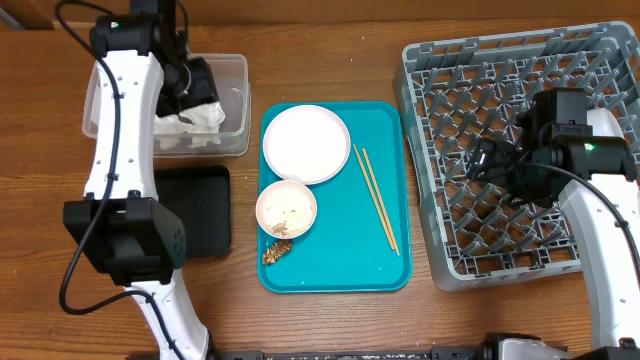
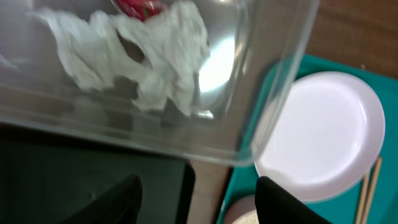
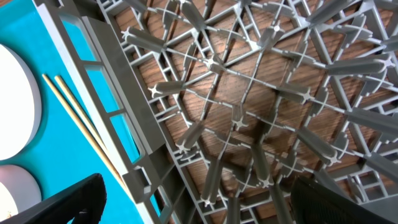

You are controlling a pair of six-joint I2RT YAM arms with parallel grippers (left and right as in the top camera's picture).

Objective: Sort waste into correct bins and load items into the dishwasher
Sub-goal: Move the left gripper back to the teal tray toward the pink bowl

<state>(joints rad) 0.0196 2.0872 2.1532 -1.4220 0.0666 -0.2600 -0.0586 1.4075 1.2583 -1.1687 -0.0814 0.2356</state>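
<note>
Napkin [image 2: 143,68], wrapper [image 2: 140,7] in tub [image 1: 240,100]. Left hand [image 2: 198,191] spread, empty, at tub; right hand [image 3: 199,199] spread, empty, over rack [image 1: 420,60]. Advise: clear tub wall, then pinch lump [image 1: 277,252] low.

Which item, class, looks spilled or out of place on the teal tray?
The small brown lump of wrapper lies loose on the teal tray beside the white bowl, not in a bin, as if spilled. Nothing else stands out.
</note>
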